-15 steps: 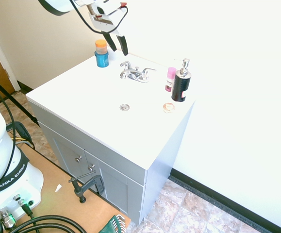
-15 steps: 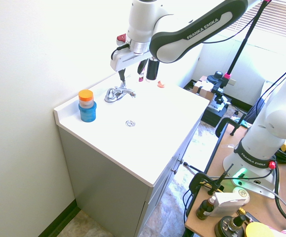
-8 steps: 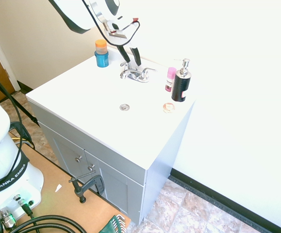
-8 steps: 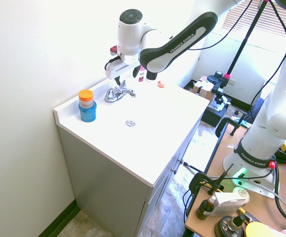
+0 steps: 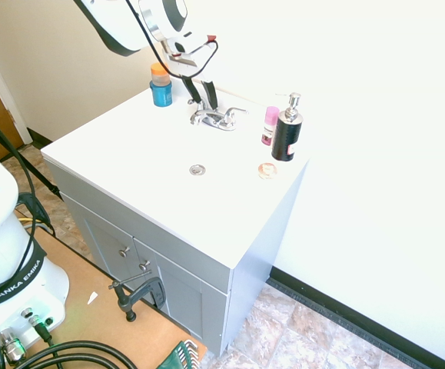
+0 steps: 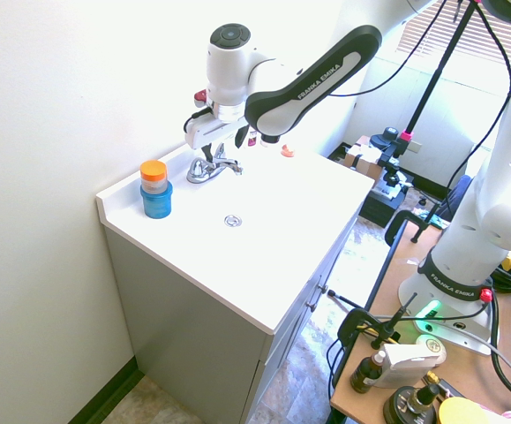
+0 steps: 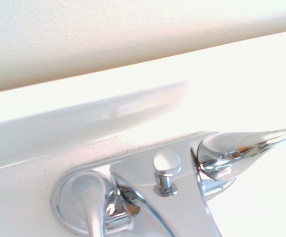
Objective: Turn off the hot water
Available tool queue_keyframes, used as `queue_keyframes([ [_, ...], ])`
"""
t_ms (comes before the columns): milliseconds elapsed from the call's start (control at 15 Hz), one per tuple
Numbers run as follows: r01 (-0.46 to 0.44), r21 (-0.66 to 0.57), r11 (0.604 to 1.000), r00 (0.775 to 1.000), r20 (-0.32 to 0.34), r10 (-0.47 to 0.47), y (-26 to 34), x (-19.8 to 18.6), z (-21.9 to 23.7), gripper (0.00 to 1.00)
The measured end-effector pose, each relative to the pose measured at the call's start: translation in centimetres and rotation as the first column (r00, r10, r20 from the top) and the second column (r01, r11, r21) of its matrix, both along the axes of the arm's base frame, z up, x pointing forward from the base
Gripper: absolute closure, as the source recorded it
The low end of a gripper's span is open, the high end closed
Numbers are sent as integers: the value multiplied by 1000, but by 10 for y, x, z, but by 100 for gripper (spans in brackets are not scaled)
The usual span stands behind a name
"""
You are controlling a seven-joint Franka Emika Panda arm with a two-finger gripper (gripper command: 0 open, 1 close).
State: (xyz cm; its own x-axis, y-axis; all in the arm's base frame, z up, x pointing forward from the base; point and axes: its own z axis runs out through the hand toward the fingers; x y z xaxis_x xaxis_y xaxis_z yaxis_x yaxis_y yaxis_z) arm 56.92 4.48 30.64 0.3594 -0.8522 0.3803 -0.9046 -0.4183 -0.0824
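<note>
In the first exterior view the pincer [image 5: 206,104] points down at the top centre of the frame, over the back of the white counter [image 5: 153,161]. Its two dark fingers stand apart, with a clear gap between them, and their tips are at the left part of the chrome faucet [image 5: 220,121]. I cannot tell whether either finger touches it, but they are not closed together on anything. The left lever [image 5: 194,102], the one for the hot water, is at the upper centre, right by the left fingertip. The right lever [image 5: 238,111] sticks out to the other side, and the spout [image 5: 197,118] reaches towards the drain [image 5: 197,170].

Left of the faucet, an orange-lidded jar [image 5: 160,74] sits on a blue cup [image 5: 161,94]. To the right stand a pink-capped bottle [image 5: 270,127] and a black soap pump [image 5: 287,137], with a small orange-pink item [image 5: 267,171] in front of them.

In the wrist view, the lift rod [image 7: 166,170] shows at the lower centre, between the faucet's two levers. The white wall [image 7: 83,34] fills the upper left.
</note>
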Motion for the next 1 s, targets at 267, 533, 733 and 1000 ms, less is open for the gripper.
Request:
queue_keyframes([
  [267, -11, 33, 999, 1000, -9, 11, 20, 0, -7, 0],
  [533, -38, 40, 998, 999, 13, 38, 40, 19, -3, 0],
  [733, -47, 49, 998, 999, -23, 48, 30, 23, 4, 0],
  [1000, -134, 128, 983, 986, -78, 145, -10, -8, 29, 0],
])
